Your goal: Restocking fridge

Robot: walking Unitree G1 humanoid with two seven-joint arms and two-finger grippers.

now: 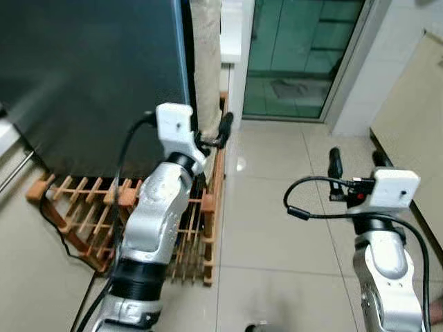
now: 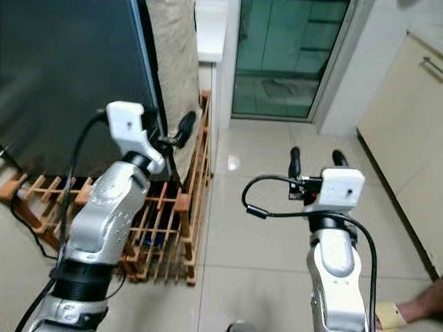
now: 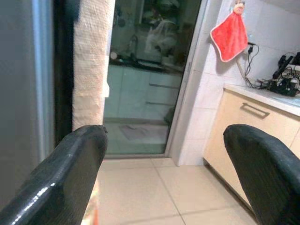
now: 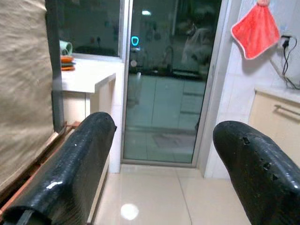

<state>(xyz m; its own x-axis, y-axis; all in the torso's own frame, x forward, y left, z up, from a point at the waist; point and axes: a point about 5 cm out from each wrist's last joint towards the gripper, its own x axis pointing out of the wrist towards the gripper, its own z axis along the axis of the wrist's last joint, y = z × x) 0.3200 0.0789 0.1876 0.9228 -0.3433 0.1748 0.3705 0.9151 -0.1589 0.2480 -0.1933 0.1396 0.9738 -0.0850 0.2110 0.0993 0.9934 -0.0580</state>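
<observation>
The fridge [image 1: 90,76] stands at the left with its dark door closed. My left gripper [image 1: 213,137] is raised at the door's right edge, close to the gap between the fridge and a beige cloth-covered panel [image 1: 206,62]. Its fingers [image 3: 70,173] are spread wide, open and holding nothing. My right gripper [image 1: 357,160] hangs over the tiled floor to the right, away from the fridge. Its two black fingers [image 4: 79,164] also stand apart with nothing between them. No item for stocking can be made out.
A wooden slatted rack [image 1: 83,207] lies at the fridge's foot, under my left arm. A green glass door [image 1: 297,55] is straight ahead. A beige cabinet [image 1: 415,117] lines the right wall, with a red cloth [image 3: 229,36] hanging above. A person's foot [image 2: 408,311] shows at the bottom right.
</observation>
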